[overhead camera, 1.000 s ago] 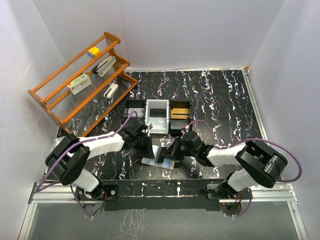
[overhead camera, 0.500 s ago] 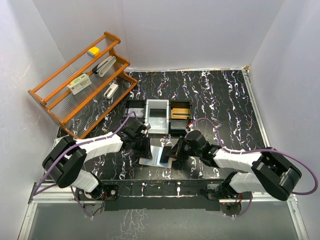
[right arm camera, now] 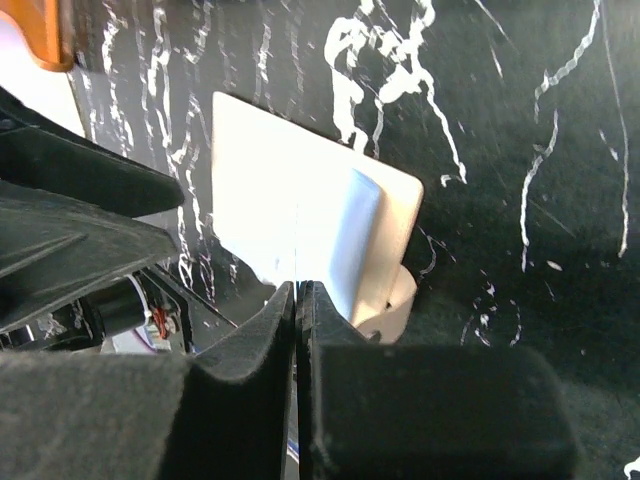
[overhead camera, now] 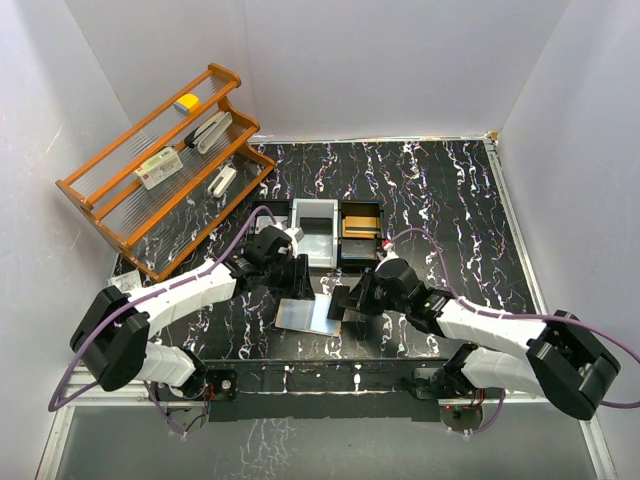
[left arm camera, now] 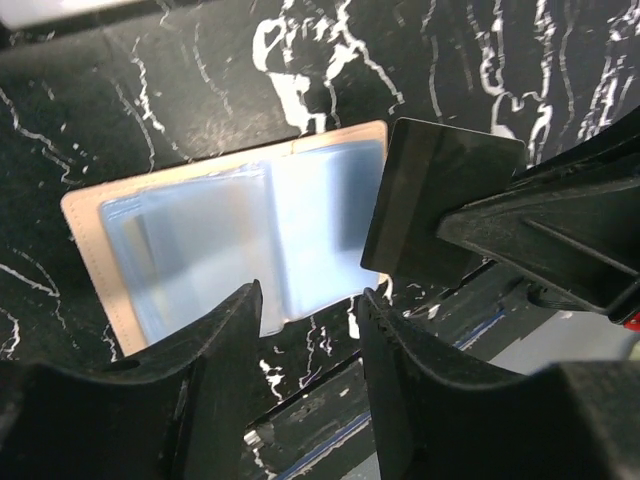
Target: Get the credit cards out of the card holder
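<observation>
Your left end effector hovers just on the near side of the black-and-grey three-compartment tray. Its jaws stand moderately apart with nothing between them. Directly below it, on the black white-veined marble-look desk, lies the small beige-tan leather card holder. It is spread open and flat, with its clear inner slots facing up, closer to the arm bases than the tray and near its middle compartment.

Your right end effector sits to the near right of the tray, with its jaws pressed together on a thin, dark rectangular plastic credit card. In the left wrist view the credit card is pinched at one end, and its free end overlaps the card holder's edge on the right end effector's side. You cannot tell from these views whether the two are touching. The card shows only as a thin line between the fingers in the right wrist view.
</observation>
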Tool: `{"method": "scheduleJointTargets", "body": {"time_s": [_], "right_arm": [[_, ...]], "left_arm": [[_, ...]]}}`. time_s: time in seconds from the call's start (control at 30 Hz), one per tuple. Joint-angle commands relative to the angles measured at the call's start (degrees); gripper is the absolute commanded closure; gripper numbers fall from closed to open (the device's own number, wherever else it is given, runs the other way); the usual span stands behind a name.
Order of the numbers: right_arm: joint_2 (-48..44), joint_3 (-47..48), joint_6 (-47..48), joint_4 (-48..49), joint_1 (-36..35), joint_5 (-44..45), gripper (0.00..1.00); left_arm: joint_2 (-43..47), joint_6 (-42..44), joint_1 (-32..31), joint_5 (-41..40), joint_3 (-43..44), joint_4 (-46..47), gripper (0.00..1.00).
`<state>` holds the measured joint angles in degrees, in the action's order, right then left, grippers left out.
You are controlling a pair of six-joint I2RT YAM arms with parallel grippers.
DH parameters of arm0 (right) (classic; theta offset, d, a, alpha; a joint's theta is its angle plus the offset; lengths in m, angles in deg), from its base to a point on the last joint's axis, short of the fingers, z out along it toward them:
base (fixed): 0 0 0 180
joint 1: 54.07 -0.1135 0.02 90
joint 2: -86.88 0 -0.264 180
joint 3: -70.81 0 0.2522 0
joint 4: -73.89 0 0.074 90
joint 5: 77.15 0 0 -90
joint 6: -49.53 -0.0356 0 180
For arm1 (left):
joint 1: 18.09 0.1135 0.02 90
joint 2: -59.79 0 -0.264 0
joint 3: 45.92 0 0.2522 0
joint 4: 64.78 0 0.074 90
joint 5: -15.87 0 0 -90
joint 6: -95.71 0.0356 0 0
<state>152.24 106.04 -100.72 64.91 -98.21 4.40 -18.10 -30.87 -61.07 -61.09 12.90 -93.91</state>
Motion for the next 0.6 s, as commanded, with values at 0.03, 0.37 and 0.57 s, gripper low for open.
{"method": "scheduleJointTargets", "body": {"time_s": [0.03,0.37,0.57], "right_arm": [[-5.74,5.99,9.62,-2.03,0.23,6.53,1.0],[-16.89,9.81,26.7,-5.21,0.23,20.73,1.0],[-17.88,13.96,38.0,-5.82,0.28,28.96,1.0]], "left_arm": [[1.82,1.2,-0.26,1.04,2.07,-0.25,0.56],[7.53,-0.72,-0.18,-7.24,-0.02,-3.16,0.47],[11.32,-2.37,-0.17,-12.65,-0.63,-5.03,0.35]]}}
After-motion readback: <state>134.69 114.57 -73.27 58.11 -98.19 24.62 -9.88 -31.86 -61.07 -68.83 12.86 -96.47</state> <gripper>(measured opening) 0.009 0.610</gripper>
